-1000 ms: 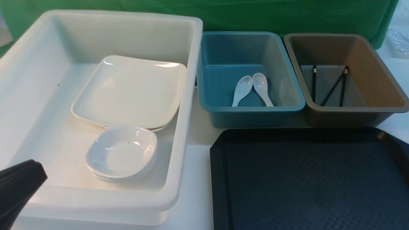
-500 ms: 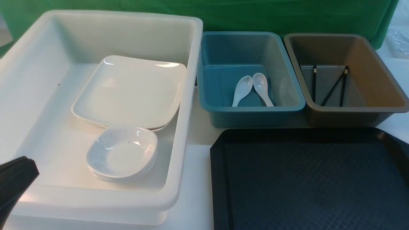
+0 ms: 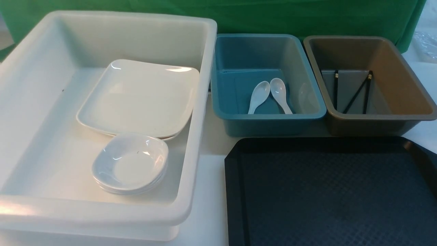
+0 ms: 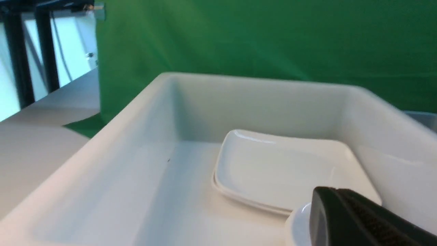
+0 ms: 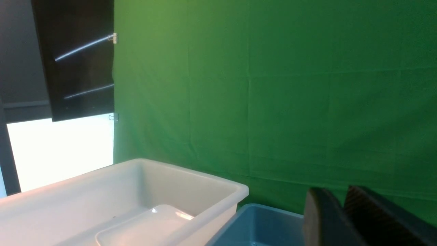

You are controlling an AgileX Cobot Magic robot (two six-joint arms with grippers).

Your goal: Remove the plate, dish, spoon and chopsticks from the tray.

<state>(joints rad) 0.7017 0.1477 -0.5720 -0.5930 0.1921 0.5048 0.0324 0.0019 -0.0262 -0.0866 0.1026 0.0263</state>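
Left end effector (image 4: 344,218): seen only in the left wrist view, its jaws pressed together and holding nothing, poised short of the white tub's near edge. Right end effector (image 5: 336,218): seen only in the right wrist view, a narrow gap between its two fingers and nothing visibly between them; whether it counts as parted or merely ajar cannot be told from this poor angle. It hangs high on the near side of the teal tub (image 3: 321,112).

Outward from the left end effector: the dish (image 3: 131,164), top of a small stack, lies at the near right of the white tub floor, ahead of the fingers. Just beyond it sits the plate (image 3: 140,97), stacked on its twin, near the tub's right wall.

In the teal tub at the desk's (image 3: 208,191) middle the spoon (image 3: 258,95) lies beside a second one, bowls touching, handles pointing toward the near wall. In the brown tub (image 3: 420,116) at the far right the chopsticks (image 3: 356,92) lie with another pair, long axes running roughly far to near, one stick crossing on a diagonal.

The tray (image 3: 234,191), at the near right of the desk, shows only bare textured surface. Judged from this layout, no task item is left on it, so no reach is called for and nothing stands in either arm's way.
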